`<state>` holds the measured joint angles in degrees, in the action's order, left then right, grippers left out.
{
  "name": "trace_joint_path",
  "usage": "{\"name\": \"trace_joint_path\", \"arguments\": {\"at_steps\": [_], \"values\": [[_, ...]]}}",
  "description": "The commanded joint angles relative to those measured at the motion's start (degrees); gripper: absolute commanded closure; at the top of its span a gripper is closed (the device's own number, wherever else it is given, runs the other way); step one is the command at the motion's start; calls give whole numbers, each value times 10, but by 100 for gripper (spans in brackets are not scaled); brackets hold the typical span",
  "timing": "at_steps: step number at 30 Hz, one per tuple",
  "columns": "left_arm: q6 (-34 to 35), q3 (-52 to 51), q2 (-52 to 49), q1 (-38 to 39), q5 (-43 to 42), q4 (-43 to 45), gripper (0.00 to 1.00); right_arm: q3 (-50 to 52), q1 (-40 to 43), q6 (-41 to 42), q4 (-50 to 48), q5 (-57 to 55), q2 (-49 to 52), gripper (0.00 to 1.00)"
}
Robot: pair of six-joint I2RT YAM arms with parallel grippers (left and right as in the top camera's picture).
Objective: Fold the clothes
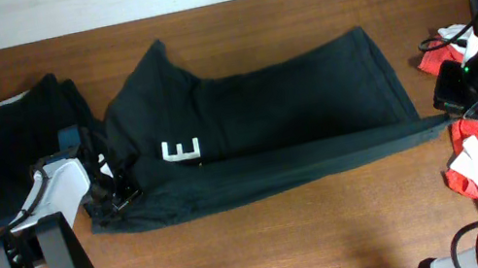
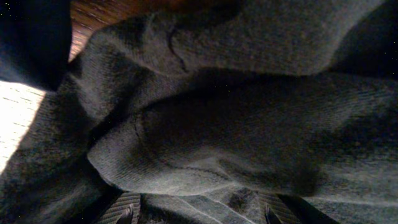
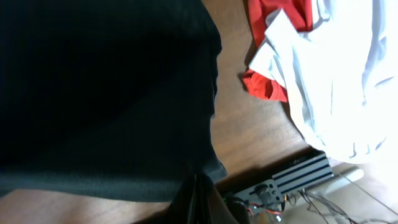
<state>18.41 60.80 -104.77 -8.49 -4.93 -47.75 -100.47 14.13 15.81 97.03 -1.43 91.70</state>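
Dark trousers (image 1: 260, 140) lie flat across centre of surface (image 1: 288, 244); white "E" mark (image 1: 180, 149) left of centre, no other writing legible; left hand (image 1: 121, 194) low at their lower-left edge, fingers (image 2: 127, 213) parted, fabric bulging between; right hand (image 3: 196, 193) at frame's right, closed and empty above trouser-leg end; red and white clothes (image 1: 468, 158) beside it; folded dark pile (image 1: 11, 154) upper left.

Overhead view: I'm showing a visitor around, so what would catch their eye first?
A large dark garment with a small white logo sprawls lengthwise across the middle of the table. At the right edge a red-and-white clothes pile stands out brightly, and a folded dark stack sits at the far left.
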Motion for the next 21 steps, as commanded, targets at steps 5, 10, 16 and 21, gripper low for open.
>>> {"name": "trace_joint_path", "arguments": {"at_steps": [5, 10, 16, 21], "values": [[-12, -25, -42, -14, 47, 19, 39, 43, -2, -5, -50, -46, 55, 96], [-11, -25, -42, -14, 47, 19, 39, 43, -2, -5, -129, -46, 141, 96], [-11, -25, -42, -14, 47, 19, 39, 43, -10, -5, -246, -45, 210, 96], [-11, -25, -42, -14, 47, 19, 39, 45, -29, -5, -308, -35, 239, 96]]}}
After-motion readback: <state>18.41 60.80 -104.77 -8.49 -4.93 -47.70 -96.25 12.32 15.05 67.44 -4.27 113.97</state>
